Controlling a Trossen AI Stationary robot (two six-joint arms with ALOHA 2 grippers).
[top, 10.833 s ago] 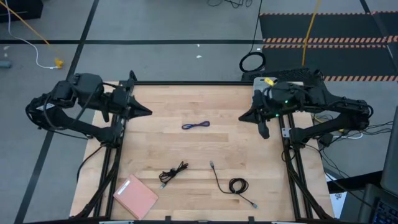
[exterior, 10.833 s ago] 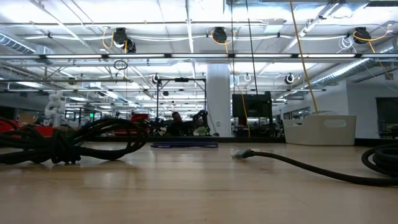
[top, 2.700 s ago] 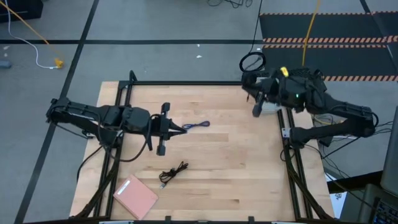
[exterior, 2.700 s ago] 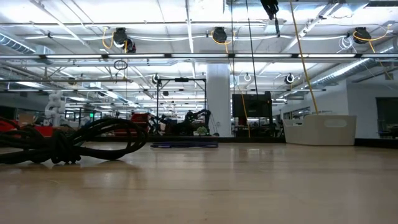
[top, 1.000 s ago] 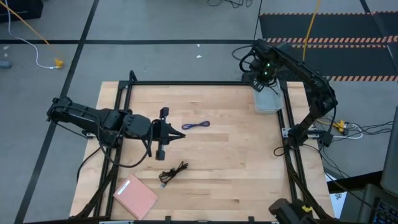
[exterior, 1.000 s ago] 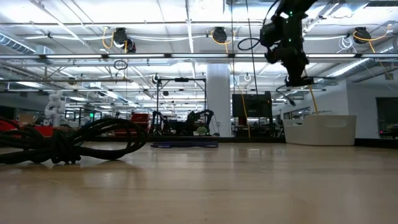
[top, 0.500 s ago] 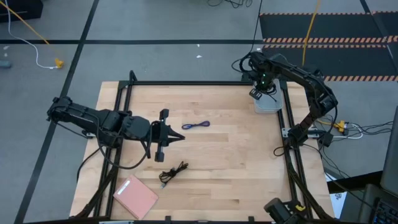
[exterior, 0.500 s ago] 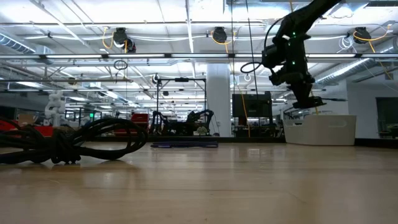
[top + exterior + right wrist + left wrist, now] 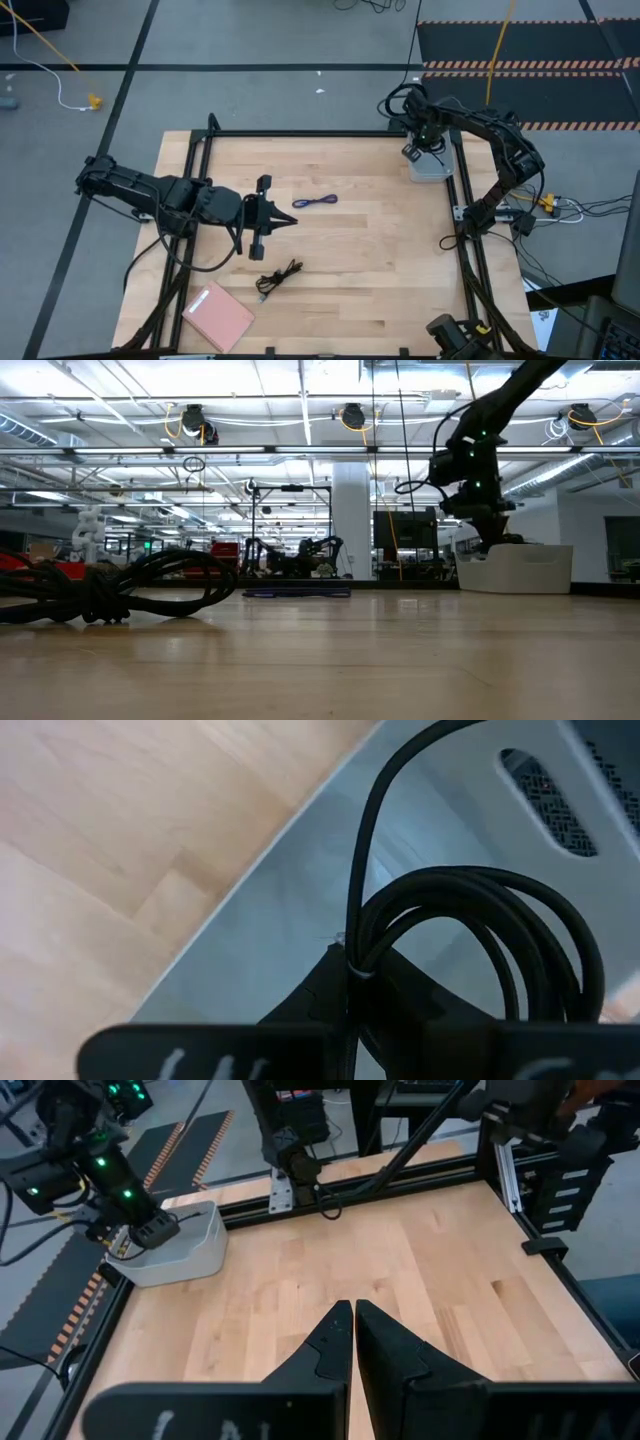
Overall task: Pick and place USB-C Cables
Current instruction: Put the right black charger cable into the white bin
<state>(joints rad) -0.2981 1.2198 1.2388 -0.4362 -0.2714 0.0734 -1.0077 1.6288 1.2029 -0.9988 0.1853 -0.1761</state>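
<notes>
My right gripper (image 9: 412,152) is at the table's far right corner, over the white bin (image 9: 432,168), and is shut on the round black cable coil (image 9: 480,950). My left gripper (image 9: 292,219) hovers shut over the table's left middle and holds nothing. Just beyond its tips the blue-purple cable (image 9: 315,201) lies flat on the wood. Nearer the front edge the bundled black cable (image 9: 278,278) also lies flat on the table. My right gripper pinches several strands of the coil where they gather (image 9: 352,965), between its two fingers, from above and pointing steeply down. The loops spread past the fingertips over the inside of the bin. A loose end (image 9: 365,840) runs off past them. I cannot tell whether the coil touches the bin's floor.
A pink flat pad (image 9: 218,316) lies at the near left corner. A black ring of thick cable (image 9: 403,100) lies on the floor beyond the far right corner. Bare wood stretches across the table's middle and right, and black frame rails run along its edges.
My right gripper has picked the coil up from the table's front middle and carried it to just over the white bin's rim.
</notes>
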